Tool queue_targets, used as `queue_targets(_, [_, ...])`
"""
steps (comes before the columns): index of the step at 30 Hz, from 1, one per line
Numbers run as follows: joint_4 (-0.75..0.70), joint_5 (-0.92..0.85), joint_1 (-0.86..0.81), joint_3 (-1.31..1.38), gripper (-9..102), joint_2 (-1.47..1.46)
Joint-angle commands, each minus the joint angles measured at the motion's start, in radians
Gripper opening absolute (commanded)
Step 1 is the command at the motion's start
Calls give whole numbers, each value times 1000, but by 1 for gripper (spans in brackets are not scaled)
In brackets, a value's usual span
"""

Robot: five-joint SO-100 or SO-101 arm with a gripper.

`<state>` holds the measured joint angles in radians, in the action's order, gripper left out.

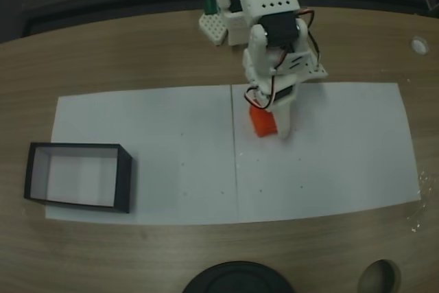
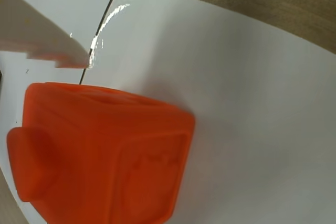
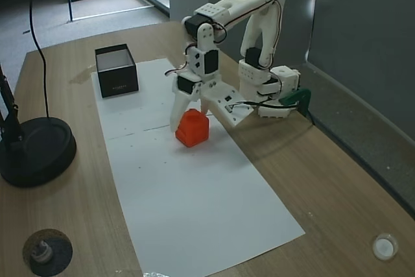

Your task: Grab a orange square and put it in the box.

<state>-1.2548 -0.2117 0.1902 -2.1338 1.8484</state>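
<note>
The orange square (image 1: 261, 122) rests on the white paper right of the sheet seam, and in another fixed view the orange square (image 3: 192, 128) sits just below the arm. My gripper (image 1: 269, 121) is lowered over it, open, with one white finger on each side; the gripper (image 3: 191, 116) straddles the cube's top. In the wrist view the orange square (image 2: 105, 156) looms large at lower left, and a white finger (image 2: 44, 40) sits just above it with a thin gap. The box (image 1: 77, 176), black-walled with a pale bottom, stands at the paper's left end, far from the cube; the box (image 3: 117, 69) holds nothing.
White paper (image 1: 343, 162) covers the middle of the wooden table (image 1: 123, 53). A black round lamp base (image 3: 35, 150) stands near the front edge. A small white cap (image 1: 419, 44) lies at the far right. The arm's base (image 3: 269, 85) is clamped at the back edge.
</note>
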Motion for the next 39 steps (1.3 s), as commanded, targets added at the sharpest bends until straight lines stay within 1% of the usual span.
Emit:
queue_targets(1, [17, 5, -8, 41, 38, -8])
queue_targets(3, [37, 5, -9, 41, 35, -31])
queue_targets(4, [44, 5, -9, 41, 31, -44])
queue_targets(8, [49, 5, -9, 52, 4, -87])
queue_targets(9, [63, 5, -9, 52, -1, -89])
queue_targets(12, [81, 21, -34, 54, 4, -87])
queue_targets(15, [89, 46, -121, 126, 4, -86])
queue_targets(18, [80, 44, -268, 258, 4, -86])
queue_targets(21, [63, 35, -469, 437, 4, -86])
queue_targets(24, [48, -17, -649, 637, 4, -86])
queue_targets(28, [51, -60, -822, 887, 4, -104])
queue_targets(31, [61, -63, -881, 1006, 4, -123])
queue_targets(33, [55, -78, -882, 1063, 4, -153])
queue_targets(39, [60, -74, -881, 1124, 4, -275])
